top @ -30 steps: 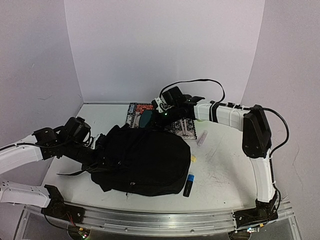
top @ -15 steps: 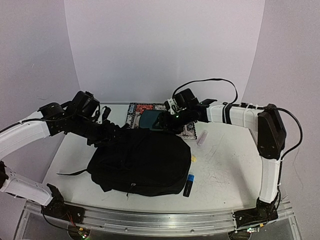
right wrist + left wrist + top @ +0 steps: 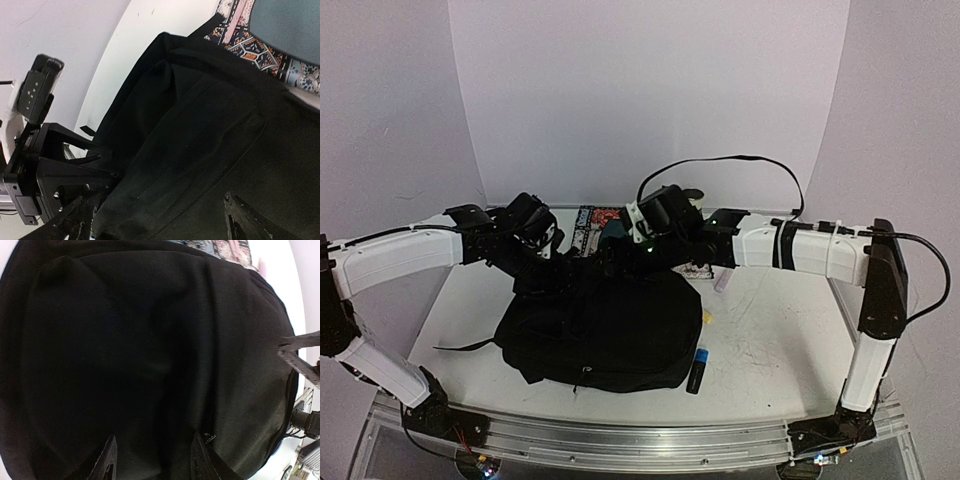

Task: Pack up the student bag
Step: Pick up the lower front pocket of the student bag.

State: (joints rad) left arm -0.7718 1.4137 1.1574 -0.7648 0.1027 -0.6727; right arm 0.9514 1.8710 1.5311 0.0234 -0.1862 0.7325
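Observation:
The student bag (image 3: 605, 335) is a big black fabric backpack lying flat in the middle of the table. My left gripper (image 3: 558, 268) hovers over its back left edge. In the left wrist view the bag (image 3: 150, 350) fills the frame and the left gripper (image 3: 154, 460) is open, with only bag fabric below the gap. My right gripper (image 3: 612, 262) reaches in from the right over the bag's back edge. In the right wrist view that gripper (image 3: 157, 222) is wide open above the bag (image 3: 200, 150) and holds nothing.
A patterned flat item (image 3: 592, 224) and a teal object (image 3: 613, 233) lie behind the bag. A pink tube (image 3: 724, 279), a small yellow piece (image 3: 708, 317) and a blue-and-black marker (image 3: 697, 370) sit to its right. A loose strap (image 3: 460, 347) trails left.
Both grippers went from shut to open. The left arm rose from the bag's left side and swung right to its back edge. The right arm moved left over the bag.

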